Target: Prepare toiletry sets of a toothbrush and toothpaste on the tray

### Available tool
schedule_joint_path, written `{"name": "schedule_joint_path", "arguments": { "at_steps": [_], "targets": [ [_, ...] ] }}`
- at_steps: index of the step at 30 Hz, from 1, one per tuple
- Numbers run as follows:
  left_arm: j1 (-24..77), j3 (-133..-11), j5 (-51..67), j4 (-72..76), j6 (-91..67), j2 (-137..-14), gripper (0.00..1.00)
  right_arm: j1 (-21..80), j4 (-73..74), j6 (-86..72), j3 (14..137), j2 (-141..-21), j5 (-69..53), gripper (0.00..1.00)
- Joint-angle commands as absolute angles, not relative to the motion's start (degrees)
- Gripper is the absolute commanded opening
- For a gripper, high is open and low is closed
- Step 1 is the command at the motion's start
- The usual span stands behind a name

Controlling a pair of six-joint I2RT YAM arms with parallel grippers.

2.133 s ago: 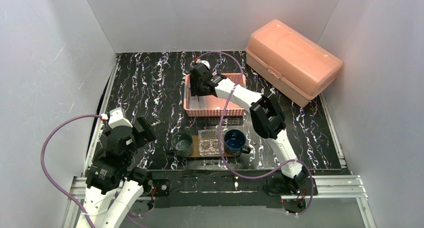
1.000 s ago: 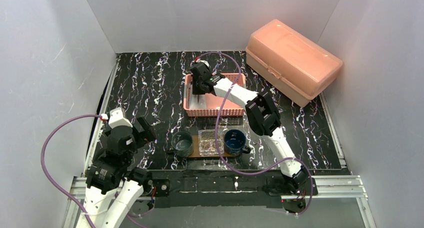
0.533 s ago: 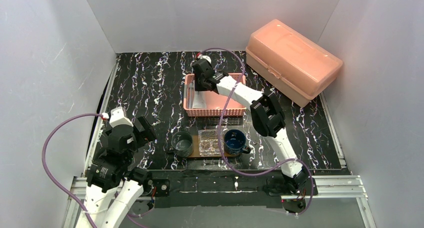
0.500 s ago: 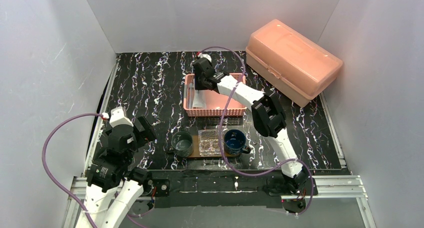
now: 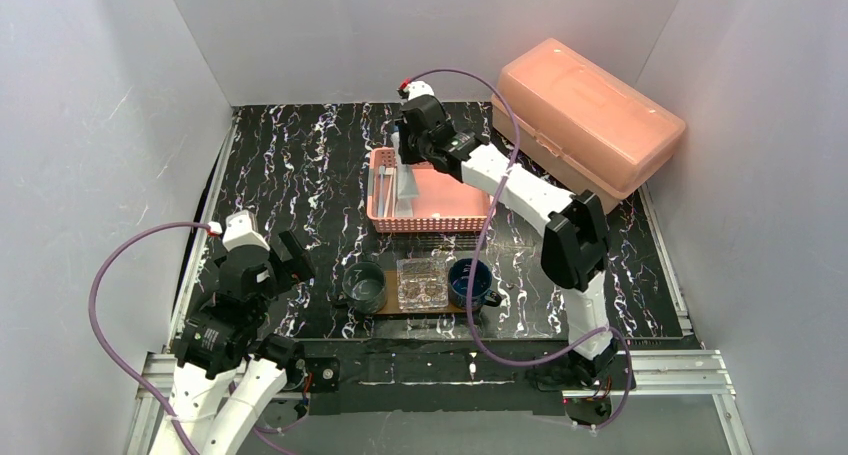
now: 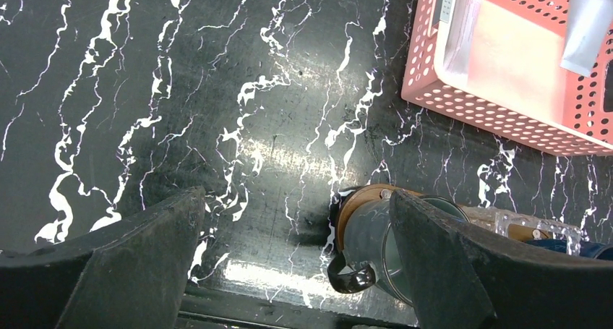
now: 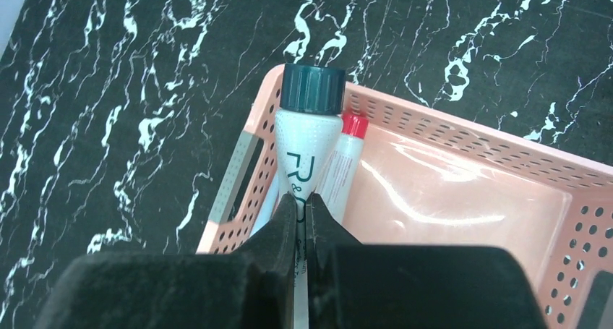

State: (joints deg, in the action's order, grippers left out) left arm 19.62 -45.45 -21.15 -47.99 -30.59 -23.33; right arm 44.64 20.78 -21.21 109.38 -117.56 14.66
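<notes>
toothpaste tube (image 7: 309, 137) | lower end sticking out below clamped right hand (image 7: 303, 210) | left hand (image 6: 289, 253) spread wide, empty

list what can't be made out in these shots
Right wrist: lower body and most lettering of the toothpaste tube, hidden by the shut right gripper.
Left wrist: part of the grey-green cup, behind a finger of the open left gripper.
Top external: contents of the clear box and blue mug, too small.

An overhead view faces down the table (image 5: 290, 175); both close wrist views share the pink basket (image 6: 491, 108).
</notes>
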Motion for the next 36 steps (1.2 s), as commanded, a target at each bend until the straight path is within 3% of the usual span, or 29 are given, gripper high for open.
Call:
{"name": "schedule_joint_path", "arguments": {
  "at_steps": [1, 20, 36],
  "targets": [
    [19.3, -45.2, -19.4, -47.3, -29.5, -23.9, 0.99, 45.2, 17.3, -16.0, 106.0, -109.5, 10.5, 0.01],
    [19.4, -48.4, 8.5, -42.9, -26.5, -32.2, 0.99, 56.5, 24.3, -3.8, 86.7, -81.9, 4.6, 0.01],
    [19.4, -58.0, 37.6, -42.1, -38.6, -39.6, 0.99, 67.8, 27.1, 3.1, 71.6, -65.2, 5.5, 0.01]
  ]
}}
